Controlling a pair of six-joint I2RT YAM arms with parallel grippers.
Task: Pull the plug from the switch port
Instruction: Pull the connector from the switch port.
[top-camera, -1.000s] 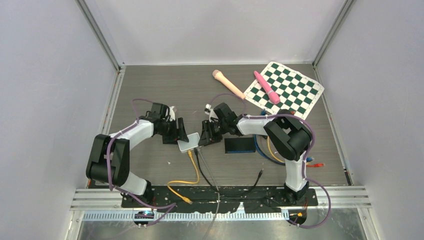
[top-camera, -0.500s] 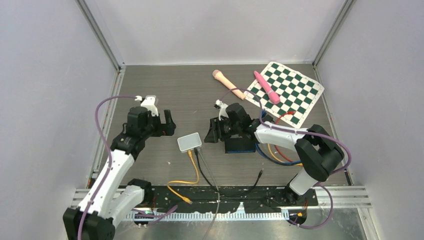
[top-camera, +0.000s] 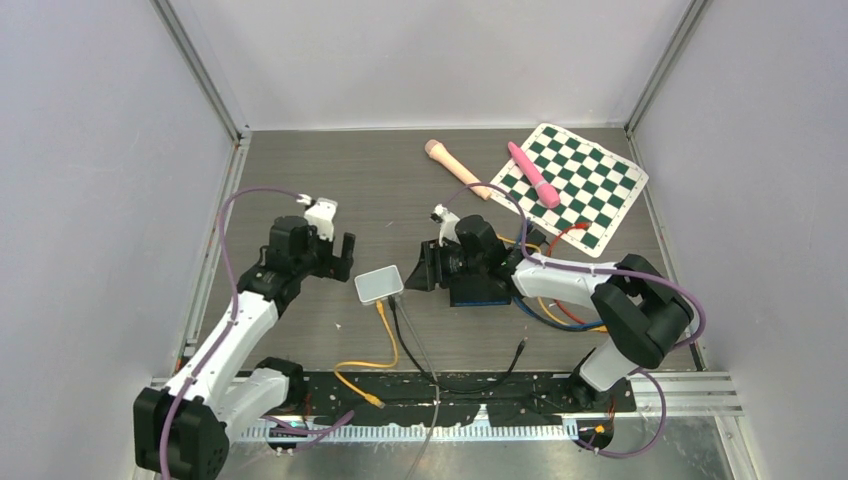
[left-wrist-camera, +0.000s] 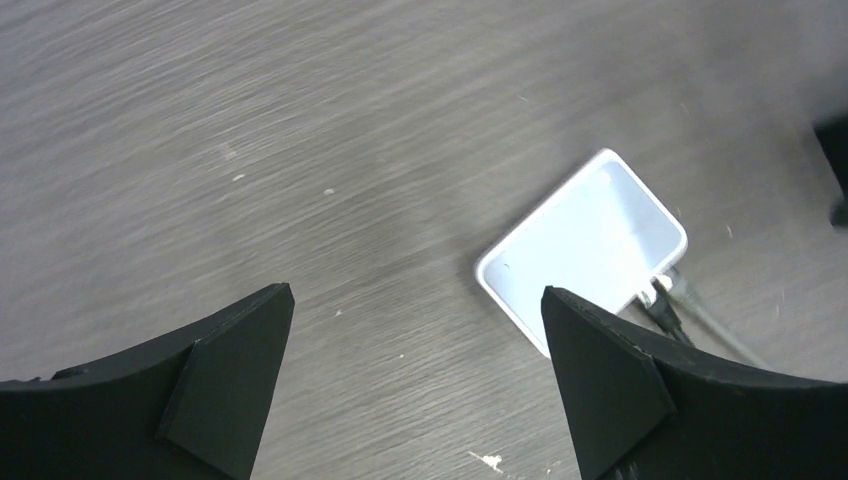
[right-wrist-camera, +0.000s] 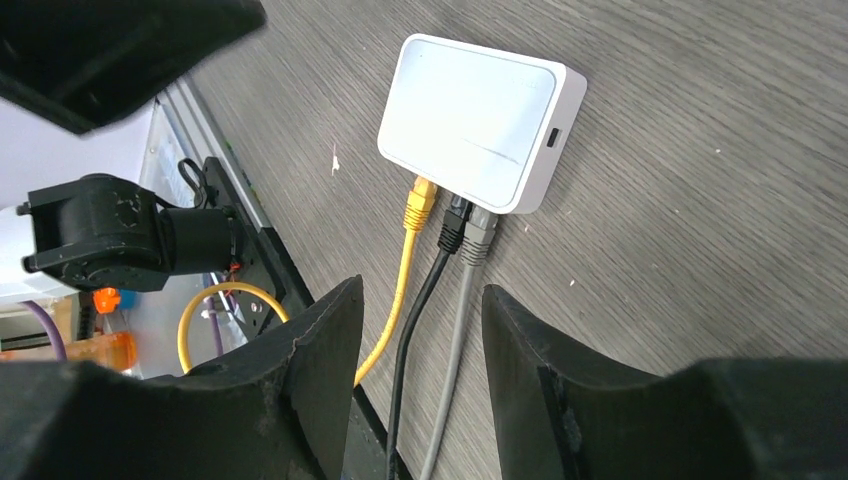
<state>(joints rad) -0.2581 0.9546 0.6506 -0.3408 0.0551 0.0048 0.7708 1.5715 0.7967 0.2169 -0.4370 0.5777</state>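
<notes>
Three plugs crowd the switch's six-o'clock edge; with the left gripper wide open and the right gripper half-open, both empty, the unbraced switch may drag.

A green-and-white checkered mat lies in the far right corner of the table, with a pink stick across its left part, a beige stick just beside its left edge, and a black box near the table's middle.

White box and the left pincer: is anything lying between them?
Nothing, only bare grey table. The left wrist view shows it best: plain wood runs from the open left pincer to the white box.
</notes>
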